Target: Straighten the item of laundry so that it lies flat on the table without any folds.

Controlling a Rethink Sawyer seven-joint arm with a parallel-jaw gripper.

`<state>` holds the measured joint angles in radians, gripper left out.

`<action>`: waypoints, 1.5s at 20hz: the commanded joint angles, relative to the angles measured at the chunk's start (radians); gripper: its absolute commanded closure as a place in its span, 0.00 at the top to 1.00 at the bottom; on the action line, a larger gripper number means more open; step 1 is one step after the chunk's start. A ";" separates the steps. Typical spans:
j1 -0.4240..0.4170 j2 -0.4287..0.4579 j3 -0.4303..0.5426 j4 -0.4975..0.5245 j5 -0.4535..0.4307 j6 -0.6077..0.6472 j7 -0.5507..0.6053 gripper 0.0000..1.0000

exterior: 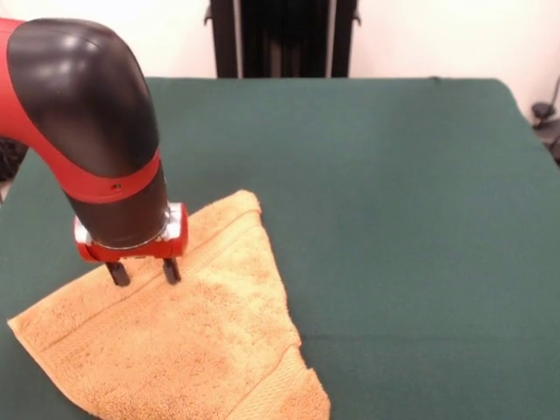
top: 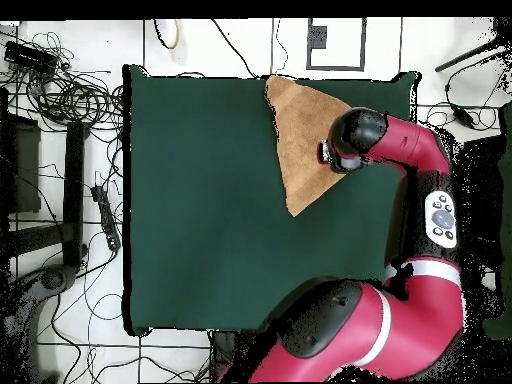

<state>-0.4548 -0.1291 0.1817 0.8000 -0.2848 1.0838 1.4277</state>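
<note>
Golden-orange towel point(exterior: 188, 337) lies folded into a triangle on the green worktop point(exterior: 394, 219) as I hover my fingers point(exterior: 144, 273), apart and empty, above it, unfolding not yet done.

From the front view we look across the green table point(exterior: 394, 219) toward the robot's pedestal point(exterior: 284, 35) at the far edge, low and close enough that the table's near part runs out of frame. From overhead we look straight down from high up, robot base at the bottom, taking in the whole table point(top: 200, 200) and surrounding floor point(top: 60, 150). Both views share the tabletop, turned half round between them.
</note>
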 commanded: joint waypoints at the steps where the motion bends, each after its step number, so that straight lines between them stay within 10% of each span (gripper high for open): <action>1: -0.031 0.049 -0.012 0.298 -0.065 -0.108 -0.033 1.00; 13: -0.101 -0.036 -0.015 0.461 -0.084 -0.146 -0.089 1.00; 30: -0.047 -0.159 -0.026 0.702 -0.013 -0.240 0.137 1.00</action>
<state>-0.5714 -0.3119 0.1428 1.2554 -0.2857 0.8812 1.4277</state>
